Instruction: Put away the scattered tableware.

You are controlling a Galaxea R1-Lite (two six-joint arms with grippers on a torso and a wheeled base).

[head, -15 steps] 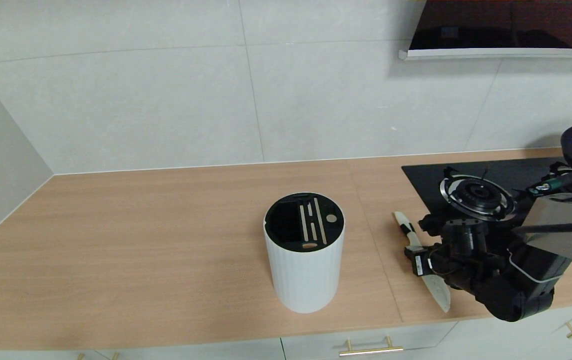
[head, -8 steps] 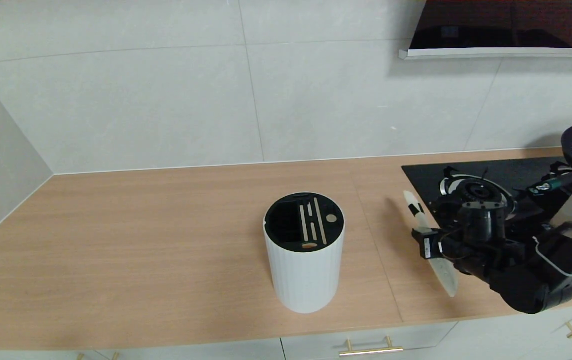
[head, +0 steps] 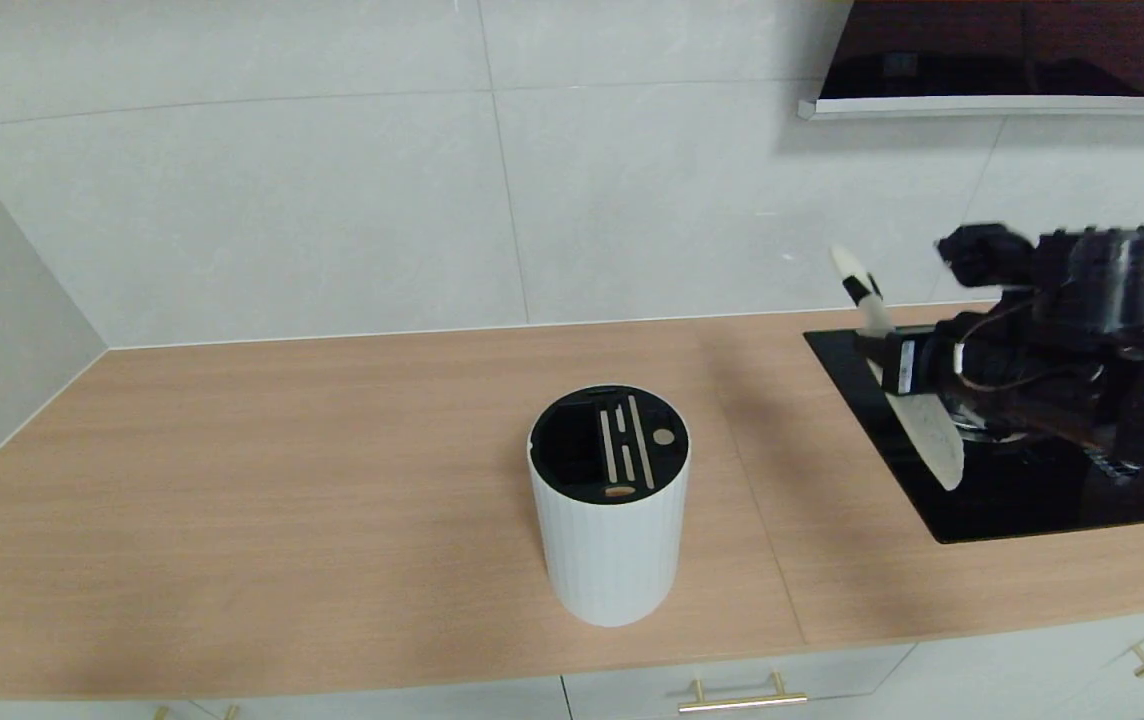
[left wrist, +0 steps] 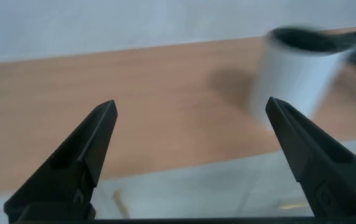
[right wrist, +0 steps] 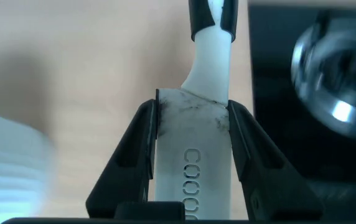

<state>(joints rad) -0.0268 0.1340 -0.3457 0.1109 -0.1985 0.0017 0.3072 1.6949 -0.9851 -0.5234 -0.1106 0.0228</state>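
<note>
My right gripper [head: 900,362] is shut on a white knife [head: 917,425] and holds it in the air over the left edge of the black hob [head: 1022,495]. Its handle with a black band points up and back; the blade slants down. In the right wrist view both fingers [right wrist: 139,162] clamp the knife [right wrist: 193,155] near where blade meets handle. A white cylindrical knife holder [head: 612,545] with a black slotted top stands mid-counter, well to the knife's left. My left gripper [left wrist: 190,137] is open, hanging off the counter's front edge, with the holder [left wrist: 296,74] beyond it.
The wooden counter [head: 282,480] runs to a tiled wall. A gas burner [right wrist: 333,81] sits on the hob under the right arm. A dark range hood [head: 1012,60] hangs at upper right. Drawers with brass handles [head: 742,695] lie below the counter edge.
My right gripper has lifted the knife off the counter and raised it almost straight up by the hob's left edge. The holder has not moved.
</note>
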